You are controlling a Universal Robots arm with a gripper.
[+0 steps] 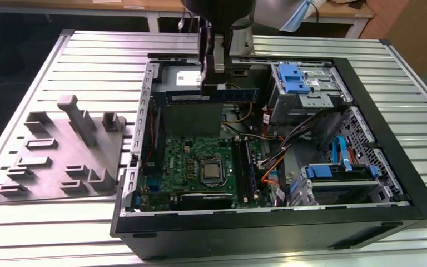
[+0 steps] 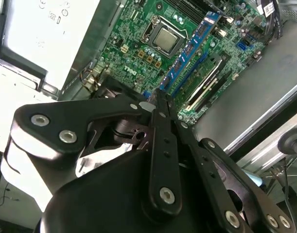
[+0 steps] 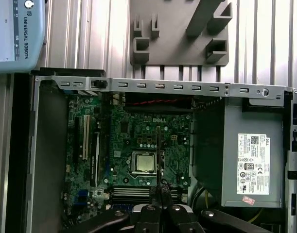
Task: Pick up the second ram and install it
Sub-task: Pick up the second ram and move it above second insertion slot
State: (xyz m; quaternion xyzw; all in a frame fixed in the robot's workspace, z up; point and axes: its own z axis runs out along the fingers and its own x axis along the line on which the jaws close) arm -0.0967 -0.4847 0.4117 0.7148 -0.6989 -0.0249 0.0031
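Clamping the ram point(image 1: 184, 97) at its middle, the claw point(image 1: 213, 89) holds it level over the far part of the open case point(image 1: 273, 228), above the motherboard point(image 1: 187, 158) and processor point(image 1: 212, 171). At the exterior view's left, a grey fixture point(image 1: 58, 150) sits on the table point(image 1: 87, 55).

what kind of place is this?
Likely a robotics lab bench: an open computer case on a slotted aluminium table, a grey parts fixture beside it, the pincer holding the second ram over the case.

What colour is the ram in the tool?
The ram is blue; shows best in the second wrist view.
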